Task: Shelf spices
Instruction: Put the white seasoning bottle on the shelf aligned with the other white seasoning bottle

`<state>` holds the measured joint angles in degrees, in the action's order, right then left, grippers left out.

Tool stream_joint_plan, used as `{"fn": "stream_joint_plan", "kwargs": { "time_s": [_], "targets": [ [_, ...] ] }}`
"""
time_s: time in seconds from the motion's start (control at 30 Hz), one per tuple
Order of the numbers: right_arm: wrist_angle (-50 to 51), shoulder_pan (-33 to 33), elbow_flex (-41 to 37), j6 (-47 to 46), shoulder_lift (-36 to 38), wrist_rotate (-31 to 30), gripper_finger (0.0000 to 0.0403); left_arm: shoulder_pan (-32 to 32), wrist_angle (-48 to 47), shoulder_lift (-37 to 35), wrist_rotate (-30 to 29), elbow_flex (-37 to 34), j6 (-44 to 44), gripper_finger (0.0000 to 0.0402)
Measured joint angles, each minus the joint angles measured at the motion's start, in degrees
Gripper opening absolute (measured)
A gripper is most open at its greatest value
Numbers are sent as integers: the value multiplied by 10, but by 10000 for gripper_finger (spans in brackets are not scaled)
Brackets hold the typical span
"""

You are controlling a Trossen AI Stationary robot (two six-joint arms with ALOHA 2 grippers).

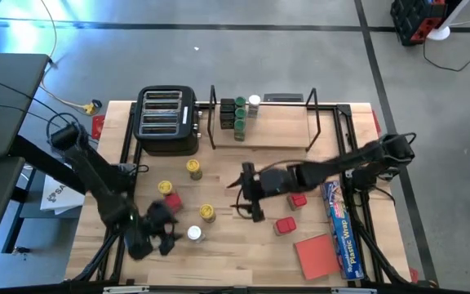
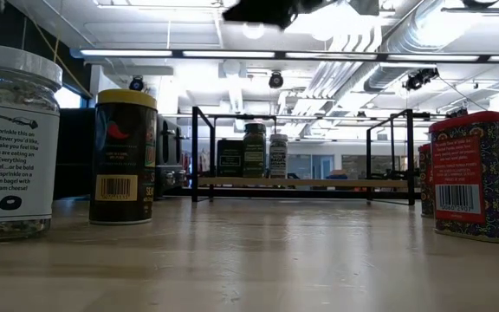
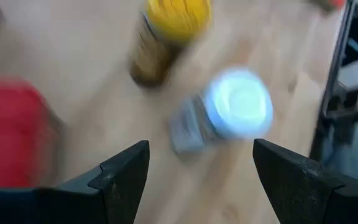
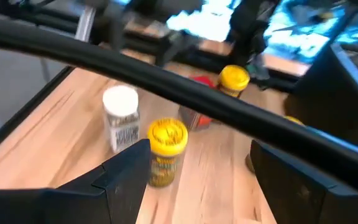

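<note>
Several spice jars [image 1: 239,114] stand on the left part of the black-rod shelf [image 1: 263,140]. Loose on the table are three yellow-lidded jars [image 1: 207,212], a white-lidded jar [image 1: 194,233] and red tins [image 1: 285,225]. My left gripper [image 1: 173,233] is open, low over the table just left of the white-lidded jar [image 3: 238,106], which stands ahead of the fingers without touching them. My right gripper [image 1: 239,196] is open above mid-table, facing the nearest yellow-lidded jar [image 4: 166,149]. Both hold nothing.
A black toaster [image 1: 167,121] stands left of the shelf. A flat red pad [image 1: 317,253] and a long blue plastic-wrap box [image 1: 341,229] lie near the right front corner. A red tin [image 1: 173,201] sits close to my left gripper. A black cable [image 4: 185,81] crosses the right wrist view.
</note>
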<state>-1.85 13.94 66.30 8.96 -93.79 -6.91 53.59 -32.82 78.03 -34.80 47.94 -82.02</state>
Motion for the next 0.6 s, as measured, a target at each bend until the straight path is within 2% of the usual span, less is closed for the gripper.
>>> {"fn": "stream_joint_plan", "kwargs": {
  "time_s": [0.13,0.33,0.5,0.6],
  "targets": [
    [-31,64,0,-31,1,-113,272,28,65,86,35,0,-33,280],
    [-52,148,0,-85,2,-192,272,30,76,194,4,0,-5,269],
    [-63,216,0,-146,2,-255,272,34,64,247,-23,3,-15,217],
    [-62,252,0,-160,2,-309,272,41,64,255,-70,2,-51,167]
  ]
}}
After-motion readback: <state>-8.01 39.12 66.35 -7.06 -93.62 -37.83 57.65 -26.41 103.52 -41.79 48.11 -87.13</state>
